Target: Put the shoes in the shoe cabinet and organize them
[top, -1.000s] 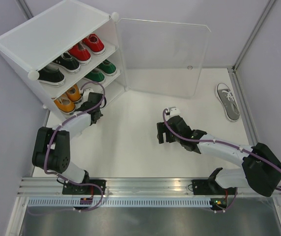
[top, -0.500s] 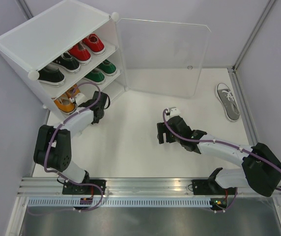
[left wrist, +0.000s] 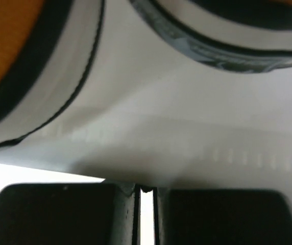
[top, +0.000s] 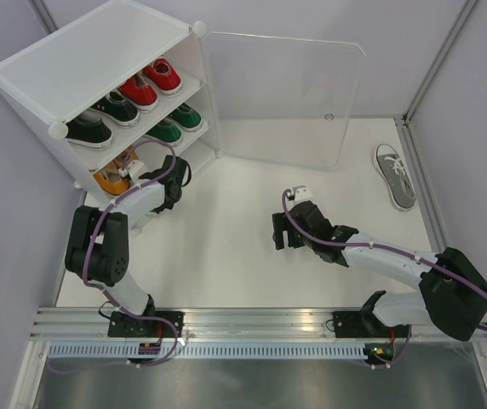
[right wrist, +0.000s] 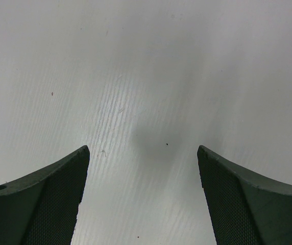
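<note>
The left tool (top: 140, 170) is closed with nothing between its fingers; the left wrist view shows the two dark pads (left wrist: 59, 214) pressed together with only a thin slit between them. It sits at the mouth of the middle tier of the shoe cabinet (top: 90, 51), low over the white shelf floor. Just ahead of this tool and to its left lies an orange shoe (left wrist: 13, 51) with a white sole wall, and ahead to its right is the dark-treaded sole of a second shoe (left wrist: 227, 48). From above, the orange shoes (top: 114, 177) are just beside the tool in that tier. The green pair (top: 175, 123) shares the middle tier with the orange pair, and above the tool the black pair (top: 103, 118) and red pair (top: 151, 83) share the top one. The clear door (top: 286, 98) stands swung open to the tool's right.

The right tool (top: 279, 232) hangs over bare bench (top: 226, 273) with its jaws spread wide and empty (right wrist: 142, 149). The grey shoe (top: 394, 175) lies on the bench well apart from it, beyond and to its right
</note>
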`<state>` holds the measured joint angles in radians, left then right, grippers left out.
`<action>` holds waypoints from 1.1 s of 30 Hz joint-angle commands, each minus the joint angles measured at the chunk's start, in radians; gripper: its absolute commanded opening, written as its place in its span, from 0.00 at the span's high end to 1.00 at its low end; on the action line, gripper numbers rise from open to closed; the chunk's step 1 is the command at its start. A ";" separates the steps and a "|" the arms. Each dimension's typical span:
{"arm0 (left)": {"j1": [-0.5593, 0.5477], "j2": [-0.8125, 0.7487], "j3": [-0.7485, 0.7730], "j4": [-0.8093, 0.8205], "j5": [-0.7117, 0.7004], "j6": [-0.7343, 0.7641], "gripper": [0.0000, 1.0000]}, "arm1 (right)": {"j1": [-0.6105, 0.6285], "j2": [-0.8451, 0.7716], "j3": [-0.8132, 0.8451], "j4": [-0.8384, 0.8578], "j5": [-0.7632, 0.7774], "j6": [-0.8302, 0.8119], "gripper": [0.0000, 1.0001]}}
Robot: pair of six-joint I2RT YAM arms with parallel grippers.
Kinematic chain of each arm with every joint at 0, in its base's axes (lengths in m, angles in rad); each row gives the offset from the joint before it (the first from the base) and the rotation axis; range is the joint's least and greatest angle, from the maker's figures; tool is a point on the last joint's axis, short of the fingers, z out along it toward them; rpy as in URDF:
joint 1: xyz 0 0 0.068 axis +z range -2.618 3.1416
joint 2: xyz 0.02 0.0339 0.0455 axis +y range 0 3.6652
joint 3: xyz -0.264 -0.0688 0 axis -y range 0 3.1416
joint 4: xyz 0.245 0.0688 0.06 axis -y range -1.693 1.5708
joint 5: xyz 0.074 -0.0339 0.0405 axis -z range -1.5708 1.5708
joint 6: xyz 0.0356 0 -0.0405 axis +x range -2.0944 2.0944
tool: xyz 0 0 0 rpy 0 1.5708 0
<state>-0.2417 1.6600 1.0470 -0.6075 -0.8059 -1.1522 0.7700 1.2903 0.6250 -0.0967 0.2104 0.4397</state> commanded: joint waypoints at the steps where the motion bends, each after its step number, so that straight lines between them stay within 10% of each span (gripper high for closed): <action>1: 0.033 -0.014 0.036 0.118 -0.081 0.101 0.98 | -0.001 -0.017 -0.008 0.035 0.007 -0.009 0.11; 12: 0.071 -0.006 0.011 0.221 0.010 0.295 0.94 | -0.003 -0.016 -0.008 0.038 0.000 -0.009 0.11; 28: 0.047 -0.137 -0.050 0.121 0.178 0.183 0.28 | -0.001 -0.017 -0.004 0.028 0.004 -0.012 0.11; 33: 0.027 -0.178 -0.087 0.094 0.231 0.151 0.32 | -0.001 -0.002 -0.004 0.032 0.003 -0.009 0.11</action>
<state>-0.2111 1.5295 0.9817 -0.5064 -0.6170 -0.9386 0.7700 1.2903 0.6220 -0.0967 0.2100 0.4370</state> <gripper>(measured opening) 0.721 0.891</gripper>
